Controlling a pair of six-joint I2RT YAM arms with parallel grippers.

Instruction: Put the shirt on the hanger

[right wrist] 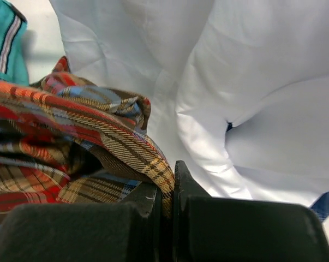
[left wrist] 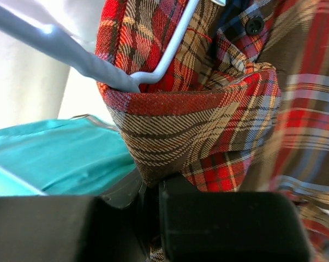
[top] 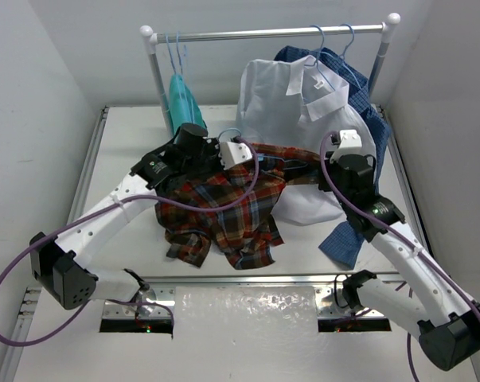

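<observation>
Plaid flannel: the shirt [top: 224,211] hung bunched between both arms, most of its cloth slumped onto the white table [top: 120,135] below and just right of the left arm.

Left gripper [top: 247,153]: clenched on a fold of the plaid. Its wrist view showed the cloth pinched between the jaws.

Right gripper [top: 329,173]: likewise clenched on a plaid edge, the fold squeezed flat between its jaws. The white shirt [right wrist: 251,82] lay just behind it.

Hanger [left wrist: 163,60]: one bent end of the pale-blue wire sat inside the pocket of cloth directly above the left jaws. From the bend, the thin wire ran up and to the right, away from the claw. Most of the hanger was hidden by fabric in the top view, and I could not tell where the hook lay.

Key relation: the band of shirt stretched between the two grippers ran roughly left to right across the table, and the wire end lay at the left end of that band. The left arm was nearer to it. Judgement: the next move turns on drawing the cloth further along the wire's line, with the right arm letting go of the far end.

Containers: none on the table. The rail [top: 263,33] at the back carried the white shirt, a blue checked shirt [top: 347,239], a teal garment [top: 184,99] and spare hangers [top: 176,49].
</observation>
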